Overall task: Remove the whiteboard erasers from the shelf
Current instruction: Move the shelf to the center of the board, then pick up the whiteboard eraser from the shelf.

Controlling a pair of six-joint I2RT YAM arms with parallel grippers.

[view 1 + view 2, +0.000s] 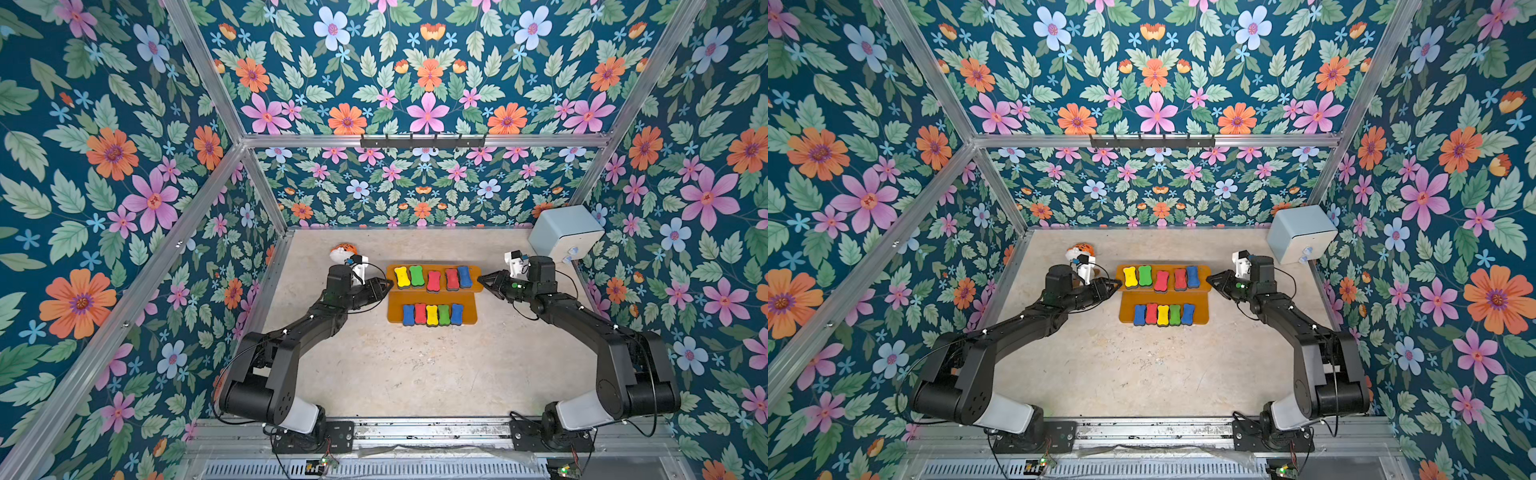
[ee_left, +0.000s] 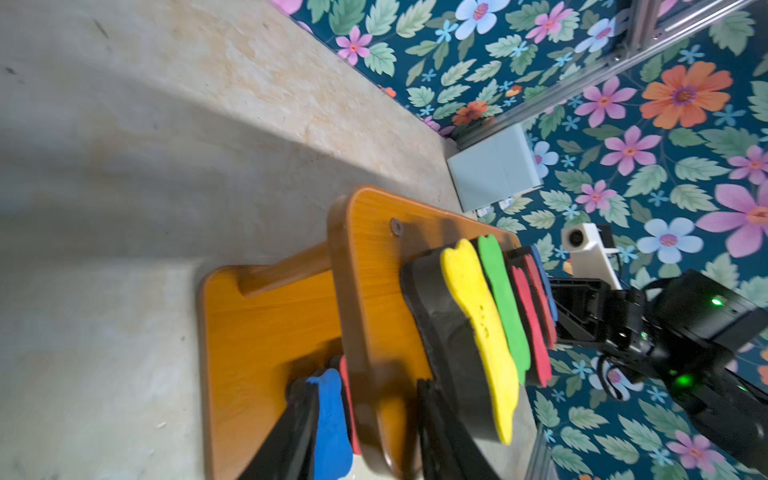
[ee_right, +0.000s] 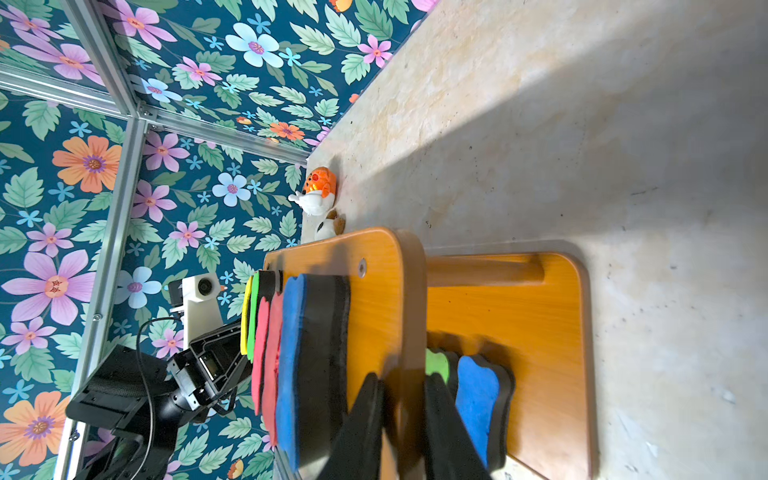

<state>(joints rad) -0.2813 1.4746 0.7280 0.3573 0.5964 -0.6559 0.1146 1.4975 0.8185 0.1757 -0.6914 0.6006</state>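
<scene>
Setup: shelf (image 1: 394,307) stands on the table (image 1: 415,374) toward its far edge, about midway between the left and right edges. All ten whiteboard erasers (image 1: 433,281) are on it, five in a row on the upper board (image 2: 374,270) and five on the lower board (image 2: 257,332), coloured foam up, dark base down. None removed yet

Grippers: the left gripper (image 1: 388,283) is at the left end of the upper board. In the left wrist view its fingers (image 2: 291,436) stand apart astride the board's edge, not pinching it. The right gripper (image 1: 481,279) is at the right end, and its fingers (image 3: 361,424) look clamped onto the board's edge

Handling, judged: erasers are light, soft, compressible and not fragile, and the foam should grip well with little slip. Neighbours on the lower board touch, leaving no room for a finger between them. The best hold looks to be a pinch from above across the two far ends of the bone shape. Take end pieces first: yellow eraser (image 1: 402,277) for the left gripper, blue eraser (image 1: 464,276) for the right. Risk: the shelf may shift if nudged
</scene>
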